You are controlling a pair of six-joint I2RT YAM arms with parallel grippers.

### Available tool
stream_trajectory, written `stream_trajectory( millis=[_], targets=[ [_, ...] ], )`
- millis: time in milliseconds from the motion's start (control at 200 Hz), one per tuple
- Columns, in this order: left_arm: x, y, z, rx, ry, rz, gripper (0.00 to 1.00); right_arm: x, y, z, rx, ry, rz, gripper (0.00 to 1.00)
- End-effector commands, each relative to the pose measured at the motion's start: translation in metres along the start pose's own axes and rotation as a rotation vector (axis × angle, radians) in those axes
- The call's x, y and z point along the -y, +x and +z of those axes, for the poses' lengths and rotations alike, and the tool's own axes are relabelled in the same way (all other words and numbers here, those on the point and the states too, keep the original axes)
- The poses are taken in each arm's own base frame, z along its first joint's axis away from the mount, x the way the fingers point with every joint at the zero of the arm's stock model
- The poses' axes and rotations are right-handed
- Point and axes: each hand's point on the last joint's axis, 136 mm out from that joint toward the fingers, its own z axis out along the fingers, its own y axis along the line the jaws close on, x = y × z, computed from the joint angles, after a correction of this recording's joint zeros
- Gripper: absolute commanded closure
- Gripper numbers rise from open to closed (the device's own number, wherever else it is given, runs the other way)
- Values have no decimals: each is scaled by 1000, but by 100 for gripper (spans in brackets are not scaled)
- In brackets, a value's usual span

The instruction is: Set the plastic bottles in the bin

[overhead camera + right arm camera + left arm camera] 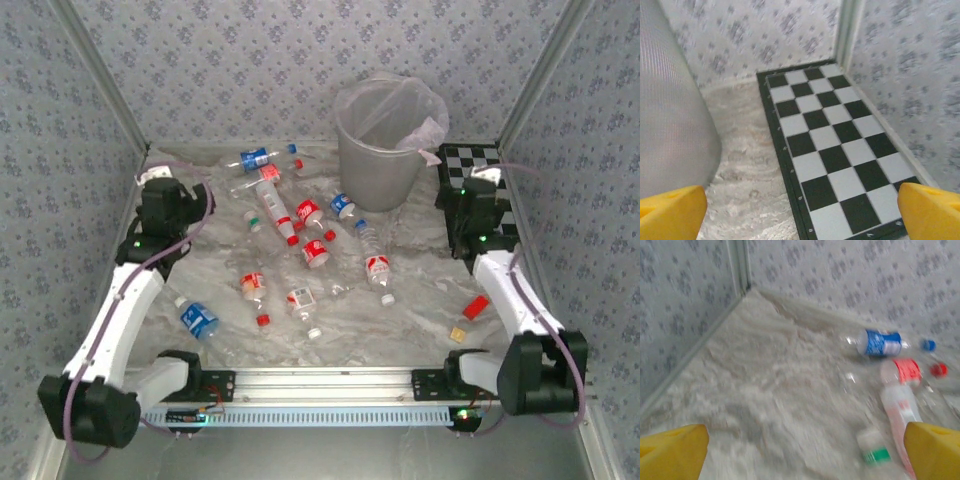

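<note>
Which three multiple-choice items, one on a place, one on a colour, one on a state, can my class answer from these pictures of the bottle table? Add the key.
1. Where does the bin stand?
A. At the far side, just left of the checkerboard
B. At the near edge, between the arms
C. In the far left corner

2. What colour is the label of the near-left bottle?
A. Red
B. Blue
C. Green

3. How do the left pincer and right pincer stand?
A. Both shut on bottles
B. Left shut, right open
C. Both open, holding nothing

Key:
1 A, the top view shows it at the back beside the board.
2 B, its label is plainly blue.
3 C, each wrist view shows yellow fingers wide apart with nothing between them.
</note>
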Motion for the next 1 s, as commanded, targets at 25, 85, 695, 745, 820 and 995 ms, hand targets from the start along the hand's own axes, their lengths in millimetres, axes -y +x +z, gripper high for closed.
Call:
stream_trajectory(
  millis=[25, 85, 695, 745, 820, 995],
  targets=[
    [-24, 93, -48, -363, -124, 16, 0, 16, 87, -33, -503, 36, -18, 0],
    [-19, 114, -60, -455, -116, 12, 0, 8, 93, -42, -609, -9, -45, 0],
    [-36, 244, -76, -929, -238, -210, 0, -29, 90, -67, -701, -260, -35, 0],
    [-43, 249, -76, -943, -282, -186, 1, -30, 78, -67, -671, -260, -45, 0],
    [-49, 257, -79, -980, -324, -170, 2, -25, 78, -66, -665, -231, -72, 0],
    [-47, 267, -77, -1016, -328, -175, 3, -20, 83, -63, -663, -206, -107, 0]
  ],
)
